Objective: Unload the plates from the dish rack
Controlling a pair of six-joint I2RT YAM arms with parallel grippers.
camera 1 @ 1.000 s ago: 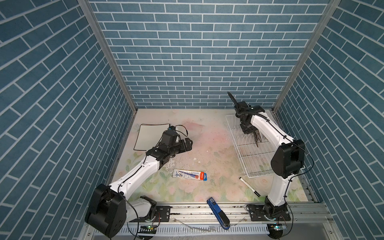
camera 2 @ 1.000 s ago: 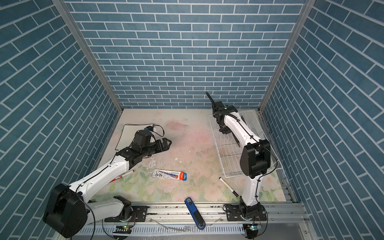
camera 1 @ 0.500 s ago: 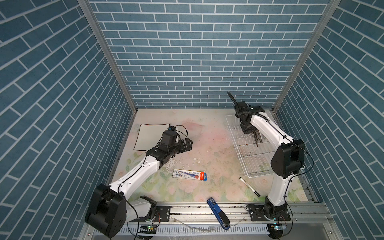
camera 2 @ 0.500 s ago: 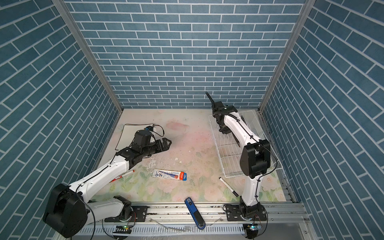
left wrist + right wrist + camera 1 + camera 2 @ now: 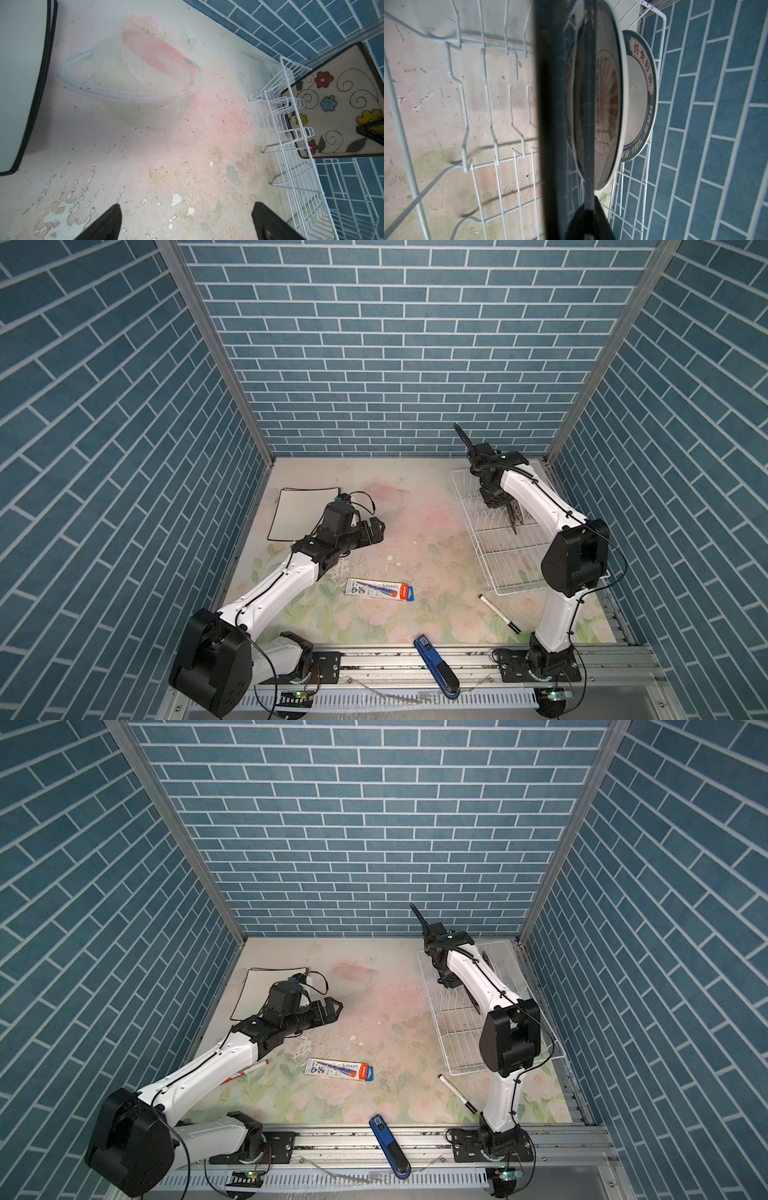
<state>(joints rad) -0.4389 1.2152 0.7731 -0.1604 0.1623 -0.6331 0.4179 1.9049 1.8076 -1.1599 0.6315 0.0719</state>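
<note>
Right wrist view: reaching into the dish rack (image 5: pixel 464 116), the right gripper (image 5: pixel 588 216) pinches the floral plate (image 5: pixel 336 108), a blurred edge-on strip half hiding 2 round plates (image 5: pixel 641 87). Left gripper (image 5: pixel 186 209) hovers low, spread wide, beside a square white plate (image 5: pixel 303 510) on the table (image 5: pixel 415 531).

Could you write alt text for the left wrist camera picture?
The left tool, open and empty, hovers over a worn flowery mat. A flowered square plate stands in the white wire dish rack, its edge pinched by the right tool; a plain square plate lies flat nearby.
</note>
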